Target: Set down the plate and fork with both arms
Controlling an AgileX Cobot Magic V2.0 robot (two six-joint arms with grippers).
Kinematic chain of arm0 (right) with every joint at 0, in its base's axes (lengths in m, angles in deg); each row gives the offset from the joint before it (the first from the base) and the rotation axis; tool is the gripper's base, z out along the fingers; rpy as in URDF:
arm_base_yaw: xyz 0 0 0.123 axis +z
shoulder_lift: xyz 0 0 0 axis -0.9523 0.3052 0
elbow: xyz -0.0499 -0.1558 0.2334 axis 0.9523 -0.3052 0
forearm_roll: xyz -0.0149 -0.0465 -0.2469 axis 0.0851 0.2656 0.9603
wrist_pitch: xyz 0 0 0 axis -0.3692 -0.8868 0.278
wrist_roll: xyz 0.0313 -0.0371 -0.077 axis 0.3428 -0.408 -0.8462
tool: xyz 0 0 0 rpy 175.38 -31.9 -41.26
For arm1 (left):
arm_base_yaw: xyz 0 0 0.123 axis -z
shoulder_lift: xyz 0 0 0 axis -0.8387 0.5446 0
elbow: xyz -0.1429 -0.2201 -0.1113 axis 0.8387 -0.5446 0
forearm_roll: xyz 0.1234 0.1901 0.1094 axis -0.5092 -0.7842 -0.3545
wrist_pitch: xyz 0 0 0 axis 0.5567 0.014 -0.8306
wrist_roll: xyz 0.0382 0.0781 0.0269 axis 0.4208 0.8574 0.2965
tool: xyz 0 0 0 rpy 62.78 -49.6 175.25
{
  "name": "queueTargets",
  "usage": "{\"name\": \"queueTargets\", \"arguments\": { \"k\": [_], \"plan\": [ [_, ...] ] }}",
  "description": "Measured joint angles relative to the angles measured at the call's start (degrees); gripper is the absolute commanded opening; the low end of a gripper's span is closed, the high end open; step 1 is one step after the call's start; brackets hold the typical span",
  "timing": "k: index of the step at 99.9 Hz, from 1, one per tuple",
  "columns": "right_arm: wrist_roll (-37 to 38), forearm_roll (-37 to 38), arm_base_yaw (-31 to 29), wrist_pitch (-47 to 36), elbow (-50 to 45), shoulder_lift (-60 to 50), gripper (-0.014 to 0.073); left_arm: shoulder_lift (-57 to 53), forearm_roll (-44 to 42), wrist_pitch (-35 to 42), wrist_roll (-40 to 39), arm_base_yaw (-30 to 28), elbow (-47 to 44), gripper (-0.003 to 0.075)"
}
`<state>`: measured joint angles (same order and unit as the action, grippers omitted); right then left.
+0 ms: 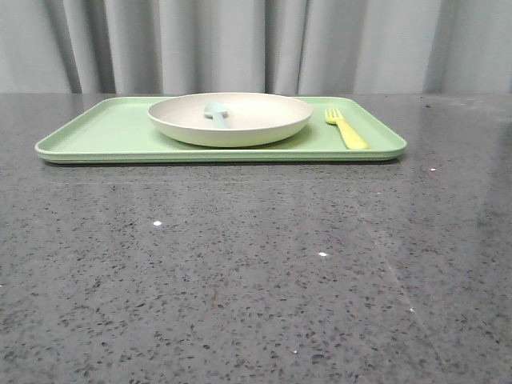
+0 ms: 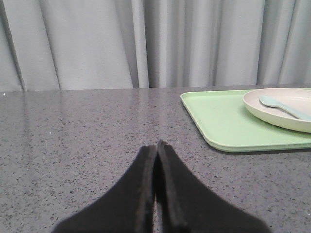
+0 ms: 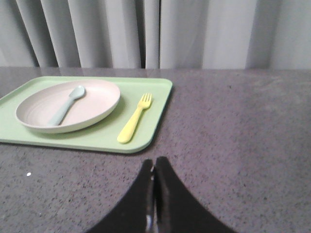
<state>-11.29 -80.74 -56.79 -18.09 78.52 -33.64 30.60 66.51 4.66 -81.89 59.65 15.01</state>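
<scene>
The cream-white plate (image 1: 230, 118) sits on the light-green tray (image 1: 96, 132) at the far middle of the table, with a pale blue spoon (image 1: 217, 112) lying in it. The yellow fork (image 1: 344, 128) lies on the tray just right of the plate. In the right wrist view the plate (image 3: 92, 99) and the fork (image 3: 135, 119) lie ahead of my right gripper (image 3: 154, 162), which is shut and empty over the bare table. My left gripper (image 2: 156, 145) is shut and empty, with the tray (image 2: 218, 116) and the plate (image 2: 277, 108) off to one side. Neither gripper shows in the front view.
The grey speckled table (image 1: 256, 264) stretches in front of the tray. A grey curtain (image 1: 256, 44) hangs behind the table's far edge.
</scene>
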Motion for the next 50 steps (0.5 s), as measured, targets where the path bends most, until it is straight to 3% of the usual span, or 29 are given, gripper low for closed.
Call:
{"name": "queueTargets", "arguments": {
  "k": [16,50],
  "plan": [
    [-1.8,0.0,-4.3,-4.6,-4.5,-2.8,-0.0051,0.0,0.0,0.0,0.0,0.0,0.0,-0.002],
    [-2.0,-0.2,-11.3,-5.2,-15.2,-13.5,-0.0051,0.0,0.0,0.0,0.0,0.0,0.0,-0.002]
  ]
}}
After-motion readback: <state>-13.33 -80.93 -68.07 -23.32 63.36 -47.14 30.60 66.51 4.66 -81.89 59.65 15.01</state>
